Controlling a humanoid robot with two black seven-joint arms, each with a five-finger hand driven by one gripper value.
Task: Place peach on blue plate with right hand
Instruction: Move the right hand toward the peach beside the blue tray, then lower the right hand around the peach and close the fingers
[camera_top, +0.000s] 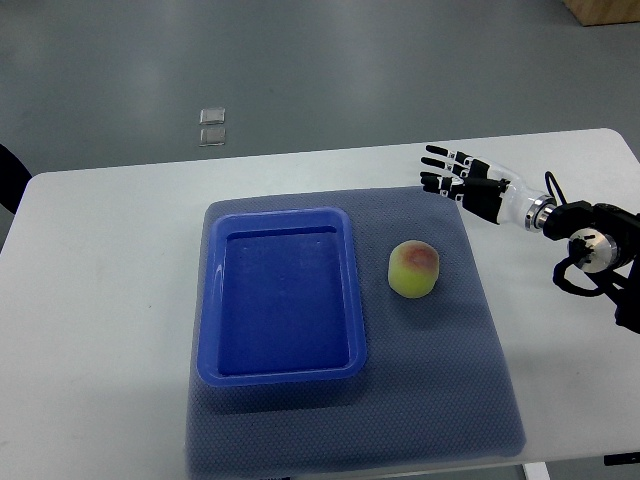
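Note:
A yellow-green peach (414, 268) with a red blush lies on the grey-blue mat, just right of the blue plate (214, 300), a rectangular tray with nothing in it. My right hand (455, 180) comes in from the right edge and hovers over the mat's far right corner, above and to the right of the peach and apart from it. Its fingers are stretched out toward the left and hold nothing. A black part of the left arm shows at the left edge.
The grey-blue mat (440, 390) covers the middle of the white table (90, 300). A small clear object (212, 128) lies on the grey floor beyond the table's far edge. A brown box corner (605, 10) shows at the top right.

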